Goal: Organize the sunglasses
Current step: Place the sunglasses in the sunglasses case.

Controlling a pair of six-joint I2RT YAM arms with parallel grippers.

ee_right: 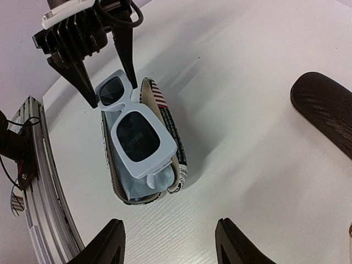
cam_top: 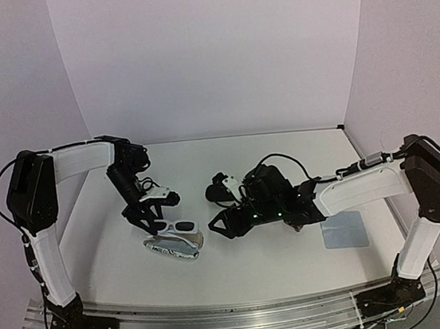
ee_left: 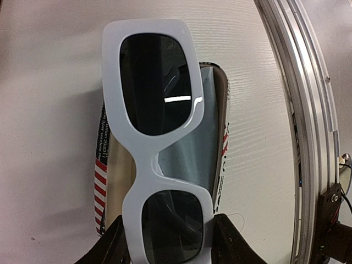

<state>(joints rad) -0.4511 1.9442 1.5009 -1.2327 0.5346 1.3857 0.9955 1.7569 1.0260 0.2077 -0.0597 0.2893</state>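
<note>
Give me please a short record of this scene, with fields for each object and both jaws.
white sunglasses: held over the open striped case; contact unclear
striped case: open, a cloth inside
left jaws: shut on one lens end of the sunglasses
right jaws: open, empty, near the case
black case: on the table, apart from the striped case
second cloth: flat on the table, right side
brown sunglasses: not seen

- The sunglasses (cam_top: 181, 227) lie along the mouth of the open case (cam_top: 170, 248), left of centre and near on the table (cam_top: 282, 149) (an inner cloth (ee_left: 192, 148) sits under them).
- The left gripper (cam_top: 145, 220) clasps their far left end.
- The right gripper (ee_right: 169, 242) sits right of that case, apart.
- A second case (cam_top: 221, 188) lies at centre, farther back.
- A loose cloth (cam_top: 345, 232) lies near right.
</note>
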